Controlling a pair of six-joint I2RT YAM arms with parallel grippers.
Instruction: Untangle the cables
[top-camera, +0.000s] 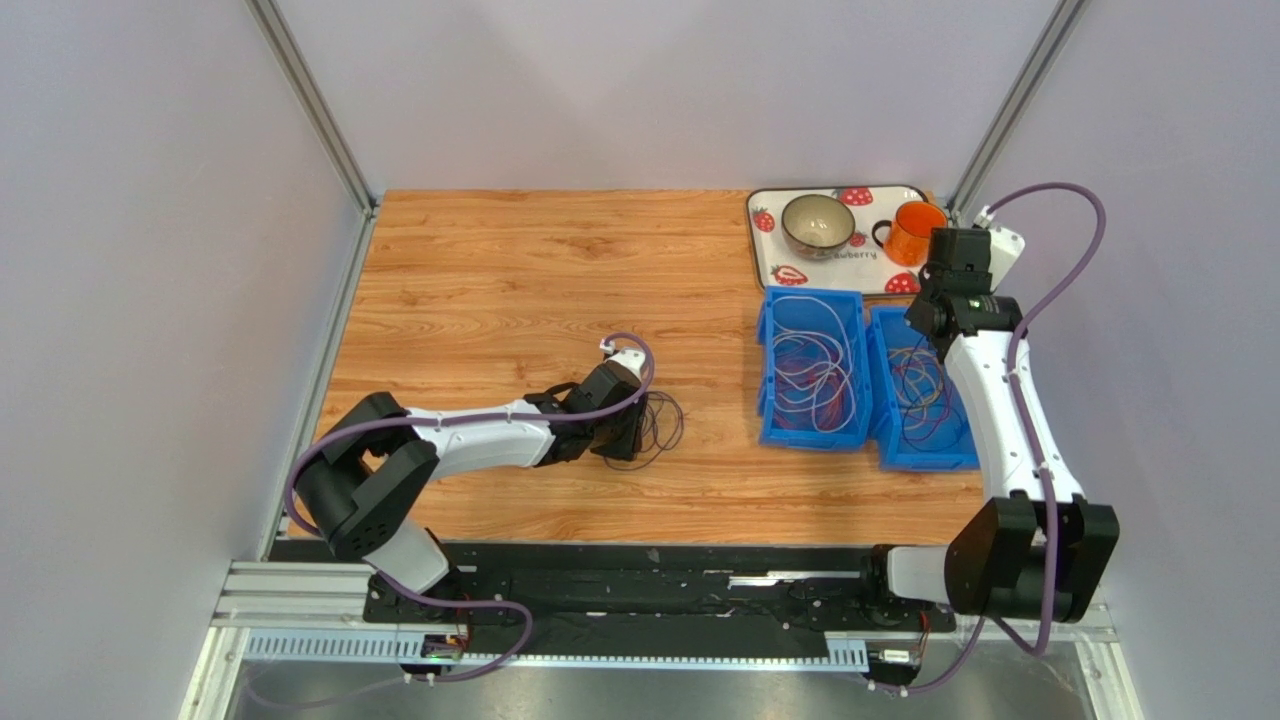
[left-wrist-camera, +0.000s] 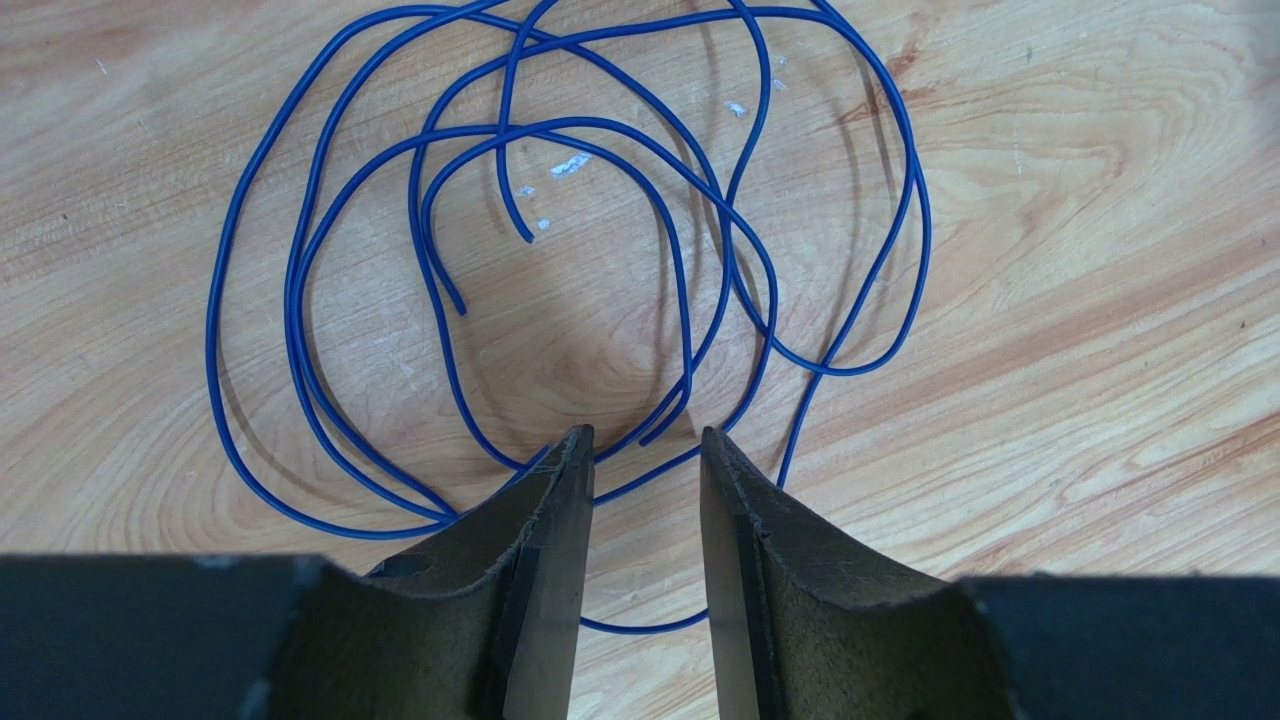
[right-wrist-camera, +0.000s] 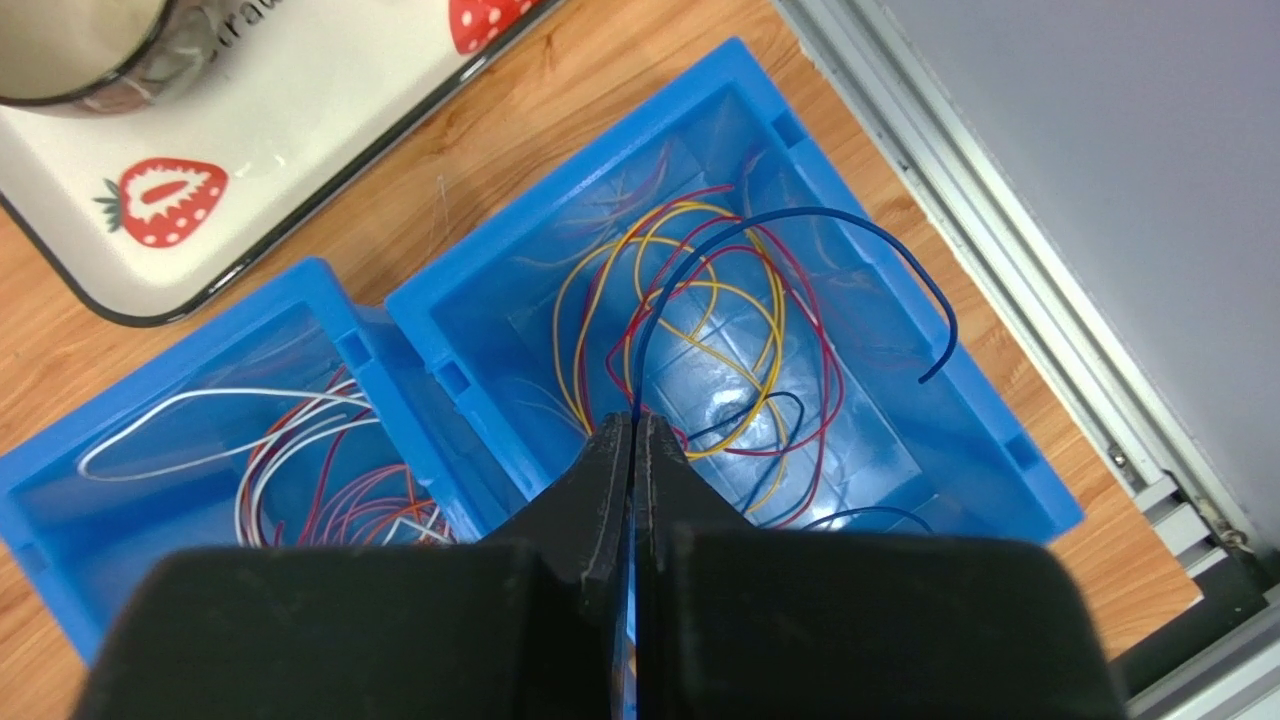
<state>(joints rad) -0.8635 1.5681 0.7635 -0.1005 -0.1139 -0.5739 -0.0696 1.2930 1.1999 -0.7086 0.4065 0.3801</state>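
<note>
A dark blue cable (left-wrist-camera: 451, 195) lies in loose loops on the wooden table, seen as a small dark coil (top-camera: 657, 428) in the top view. My left gripper (left-wrist-camera: 643, 438) hovers low at its near edge, open, with one strand running on the wood between the fingers, not pinched. My right gripper (right-wrist-camera: 631, 423) is shut on a blue cable (right-wrist-camera: 842, 225) that arcs up over the right blue bin (right-wrist-camera: 999, 435). That bin holds tangled yellow, red and blue cables (right-wrist-camera: 706, 345). The left blue bin (right-wrist-camera: 60, 495) holds white, red and purple cables (right-wrist-camera: 316, 480).
The two blue bins (top-camera: 813, 435) (top-camera: 920, 456) stand side by side at right of the table. Behind them a strawberry-print tray (top-camera: 789, 275) carries a bowl (top-camera: 819, 224) and an orange mug (top-camera: 911, 233). A metal frame rail (right-wrist-camera: 977, 225) runs close by the right bin.
</note>
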